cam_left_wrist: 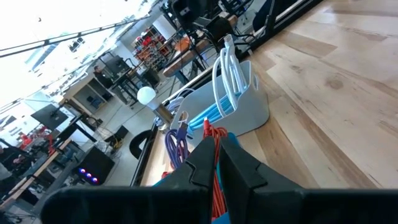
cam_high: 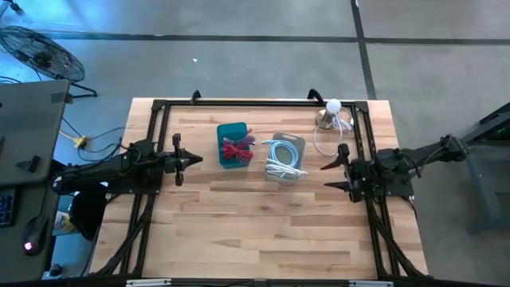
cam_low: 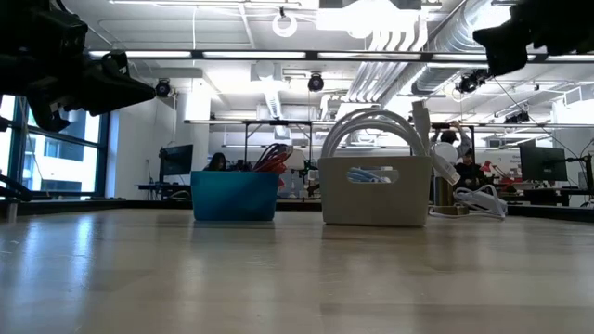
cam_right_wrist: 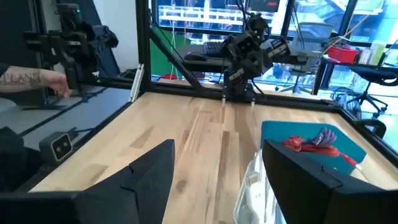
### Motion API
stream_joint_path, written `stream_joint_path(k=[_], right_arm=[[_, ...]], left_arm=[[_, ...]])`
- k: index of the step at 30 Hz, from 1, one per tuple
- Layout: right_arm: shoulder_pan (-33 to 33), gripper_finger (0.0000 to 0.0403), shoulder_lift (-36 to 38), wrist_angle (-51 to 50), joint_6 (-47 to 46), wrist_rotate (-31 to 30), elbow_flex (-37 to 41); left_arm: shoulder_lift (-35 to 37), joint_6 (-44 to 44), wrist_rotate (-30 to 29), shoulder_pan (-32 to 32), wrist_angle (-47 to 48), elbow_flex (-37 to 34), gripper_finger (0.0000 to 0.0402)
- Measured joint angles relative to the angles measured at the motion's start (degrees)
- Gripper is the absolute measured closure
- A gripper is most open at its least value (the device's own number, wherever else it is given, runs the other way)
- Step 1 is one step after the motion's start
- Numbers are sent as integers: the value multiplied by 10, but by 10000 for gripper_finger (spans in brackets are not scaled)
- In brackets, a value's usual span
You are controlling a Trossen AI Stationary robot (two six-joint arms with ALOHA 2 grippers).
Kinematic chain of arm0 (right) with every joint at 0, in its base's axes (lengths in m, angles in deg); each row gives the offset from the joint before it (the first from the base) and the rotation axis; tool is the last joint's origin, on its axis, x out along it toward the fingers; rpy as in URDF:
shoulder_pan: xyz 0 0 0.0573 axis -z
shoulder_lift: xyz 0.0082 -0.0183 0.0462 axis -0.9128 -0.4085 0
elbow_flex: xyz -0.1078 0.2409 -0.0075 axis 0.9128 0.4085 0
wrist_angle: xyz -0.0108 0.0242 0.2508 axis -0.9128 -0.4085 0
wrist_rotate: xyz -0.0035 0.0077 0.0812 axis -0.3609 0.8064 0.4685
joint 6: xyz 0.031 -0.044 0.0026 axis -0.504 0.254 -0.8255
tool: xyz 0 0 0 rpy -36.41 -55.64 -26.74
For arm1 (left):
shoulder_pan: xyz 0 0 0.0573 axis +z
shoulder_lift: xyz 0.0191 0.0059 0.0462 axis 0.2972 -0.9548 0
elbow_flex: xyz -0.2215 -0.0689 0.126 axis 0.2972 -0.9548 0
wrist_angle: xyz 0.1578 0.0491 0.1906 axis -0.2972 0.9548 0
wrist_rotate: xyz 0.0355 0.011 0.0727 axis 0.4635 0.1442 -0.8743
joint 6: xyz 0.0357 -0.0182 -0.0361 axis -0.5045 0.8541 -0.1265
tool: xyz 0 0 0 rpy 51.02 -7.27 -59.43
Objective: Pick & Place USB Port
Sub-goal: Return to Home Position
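A teal bin point(cam_high: 233, 146) of red and purple cables point(cam_high: 237, 148) stands on the table beside a pale grey bin point(cam_high: 285, 157) of coiled white cables point(cam_high: 281, 156); both show in the low view point(cam_low: 234, 194) point(cam_low: 375, 189). My left gripper point(cam_high: 197, 159) hovers shut, left of the teal bin, above the table. My right gripper point(cam_high: 324, 176) hovers open, right of the grey bin. The left wrist view shows the red cables point(cam_left_wrist: 214, 155) just past the shut fingertips point(cam_left_wrist: 216, 163).
A small lamp with a white bulb point(cam_high: 332, 112) and its white cord point(cam_high: 324, 137) sit at the far right of the table. A black frame point(cam_high: 259, 103) runs along the far edge. Bare wood point(cam_high: 263, 223) lies toward the near edge. A person's hand point(cam_right_wrist: 50, 79) shows beyond the table.
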Motion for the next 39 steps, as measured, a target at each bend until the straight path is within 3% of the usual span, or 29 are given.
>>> stream_joint_path(k=[8, 15, 23, 33, 39], right_arm=[[0, 167, 1, 12, 5, -78, 34], [13, 167, 1, 8, 18, -100, 49], [70, 167, 3, -3, 13, -70, 49], [168, 167, 45, -11, 14, 45, 49], [204, 167, 69, 70, 8, 90, 133]], left_arm=[[0, 0, -1, 0, 0, 0, 383], [0, 0, -1, 0, 0, 1, 383], [0, 0, -1, 0, 1, 1, 383], [0, 0, -1, 0, 1, 1, 383], [0, 0, 0, 0, 1, 1, 383]])
